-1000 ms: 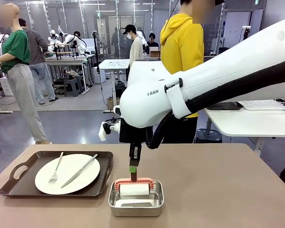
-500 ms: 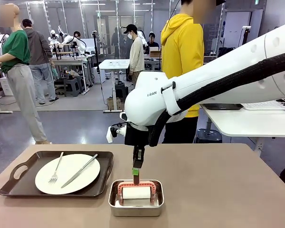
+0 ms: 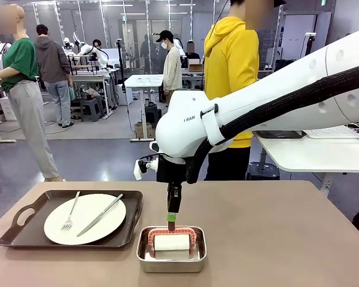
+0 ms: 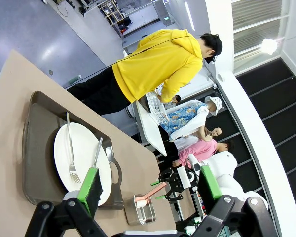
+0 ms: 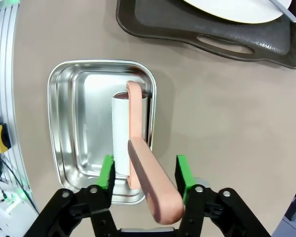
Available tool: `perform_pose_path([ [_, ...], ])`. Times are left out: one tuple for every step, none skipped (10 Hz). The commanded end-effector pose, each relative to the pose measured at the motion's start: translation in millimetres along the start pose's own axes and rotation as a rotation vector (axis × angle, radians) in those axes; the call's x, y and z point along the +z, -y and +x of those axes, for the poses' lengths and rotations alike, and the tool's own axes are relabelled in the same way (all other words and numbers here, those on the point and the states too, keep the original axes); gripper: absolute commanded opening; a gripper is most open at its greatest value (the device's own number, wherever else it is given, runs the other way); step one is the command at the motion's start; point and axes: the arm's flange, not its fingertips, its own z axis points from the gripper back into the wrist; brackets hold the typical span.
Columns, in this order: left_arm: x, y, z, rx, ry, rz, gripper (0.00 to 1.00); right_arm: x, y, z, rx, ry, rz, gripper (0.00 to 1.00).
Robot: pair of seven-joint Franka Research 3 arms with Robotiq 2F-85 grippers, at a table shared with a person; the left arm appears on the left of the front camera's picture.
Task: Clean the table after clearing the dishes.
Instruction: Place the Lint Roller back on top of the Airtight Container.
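Since the right gripper [image 5: 144, 170] gapes wide astride the pink-handled white lint roller [image 5: 122, 129] in the near steel pan [image 5: 81, 113], it should likely rise straight, brushing nothing, then take the round white plate [image 3: 107, 224] on its dark brown tray [image 3: 133, 214], left on the beige table [image 3: 275, 239].

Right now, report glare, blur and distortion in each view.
Front view: evenly lit and sharp. Left wrist view: tilted, with lamp glare at upper right. Right wrist view: the pan shines softly; the near pink handle looks swollen by the wide lens.
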Motion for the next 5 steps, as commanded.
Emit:
perform_pose_path([
  [2.2,2.6,0.6,-0.006,0.010,-0.018,1.00,6.1,-2.3,-0.3,0.017,-0.002,-0.018,0.98],
  [2.2,2.6,0.6,-0.006,0.010,-0.018,1.00,12.0,-3.1,-1.0,0.014,-0.002,-0.036,1.00],
  [2.2,2.6,0.6,-0.006,0.010,-0.018,1.00,18.5,-3.5,-1.7,0.013,0.007,-0.068,1.00],
  [2.2,2.6,0.6,-0.006,0.010,-0.018,1.00,24.5,-4.9,-1.4,0.022,-0.007,-0.105,1.00],
  [2.2,2.6,0.6,-0.006,0.010,-0.018,1.00,28.2,-7.2,-1.5,0.026,-0.028,-0.134,1.00],
])
